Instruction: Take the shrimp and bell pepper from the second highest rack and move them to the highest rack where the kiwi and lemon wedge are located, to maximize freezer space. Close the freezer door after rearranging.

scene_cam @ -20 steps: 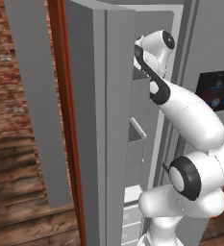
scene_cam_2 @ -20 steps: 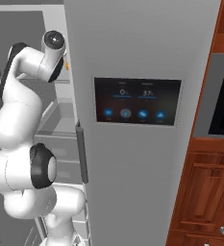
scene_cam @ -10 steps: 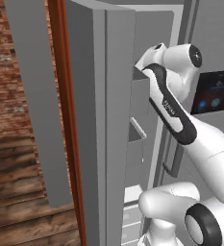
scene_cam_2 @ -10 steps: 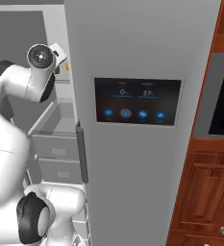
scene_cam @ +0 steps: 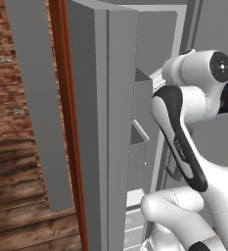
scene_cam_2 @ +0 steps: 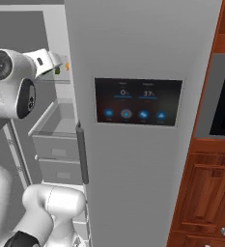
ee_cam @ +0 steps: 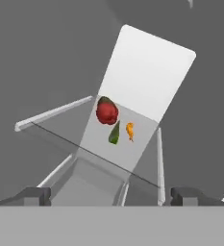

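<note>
White freezer [ee_cam: 147,72] walls frame the shrimp [ee_cam: 130,130] at centre beside the bell pepper [ee_cam: 106,110], so I'd drive the wide-open, empty gripper [ee_cam: 111,194] straight toward it

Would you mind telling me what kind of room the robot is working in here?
A simulated home kitchen, most likely: a two-door grey fridge with a black touch panel, wooden cabinets beside it, and the freezer open with food such as the shrimp inside.
</note>
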{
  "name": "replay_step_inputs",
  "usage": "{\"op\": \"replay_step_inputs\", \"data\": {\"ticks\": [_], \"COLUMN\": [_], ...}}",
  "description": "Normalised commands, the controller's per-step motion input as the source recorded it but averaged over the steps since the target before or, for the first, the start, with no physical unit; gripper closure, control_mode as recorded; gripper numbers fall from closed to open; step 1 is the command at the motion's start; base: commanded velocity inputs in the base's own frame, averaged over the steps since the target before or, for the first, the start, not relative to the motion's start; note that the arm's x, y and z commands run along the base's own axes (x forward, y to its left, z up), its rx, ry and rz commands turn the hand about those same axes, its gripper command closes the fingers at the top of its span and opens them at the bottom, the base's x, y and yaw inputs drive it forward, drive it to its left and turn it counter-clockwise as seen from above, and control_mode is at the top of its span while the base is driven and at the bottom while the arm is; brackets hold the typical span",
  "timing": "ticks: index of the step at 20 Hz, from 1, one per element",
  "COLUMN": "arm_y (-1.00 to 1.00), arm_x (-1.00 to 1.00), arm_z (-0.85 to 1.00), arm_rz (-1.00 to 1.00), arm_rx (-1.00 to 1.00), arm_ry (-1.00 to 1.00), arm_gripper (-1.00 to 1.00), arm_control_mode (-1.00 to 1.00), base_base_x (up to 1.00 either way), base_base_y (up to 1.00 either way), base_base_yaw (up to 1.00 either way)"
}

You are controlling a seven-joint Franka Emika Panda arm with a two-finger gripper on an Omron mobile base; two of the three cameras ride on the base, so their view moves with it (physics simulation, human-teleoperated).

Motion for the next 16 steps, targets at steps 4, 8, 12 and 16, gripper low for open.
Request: {"op": "replay_step_inputs", "data": {"ticks": [4, 8, 12, 16], "arm_y": [-0.42, -0.41, -0.29, -0.12], "arm_x": [-0.41, -0.21, -0.12, -0.22], "arm_z": [0.00, 0.00, -0.11, -0.29], "arm_rz": [-0.35, -0.24, -0.12, -0.05], "arm_rx": [0.07, 0.07, 0.09, 0.13], "arm_ry": [0.26, 0.22, 0.19, 0.13], "arm_gripper": [-1.00, -1.00, -1.00, -1.00], "arm_control_mode": [-1.00, -1.00, -1.00, -1.00], "base_base_x": [0.00, 0.00, 0.00, 0.00], "base_base_y": [0.00, 0.00, 0.00, 0.00], "base_base_yaw": [0.00, 0.00, 0.00, 0.00]}}
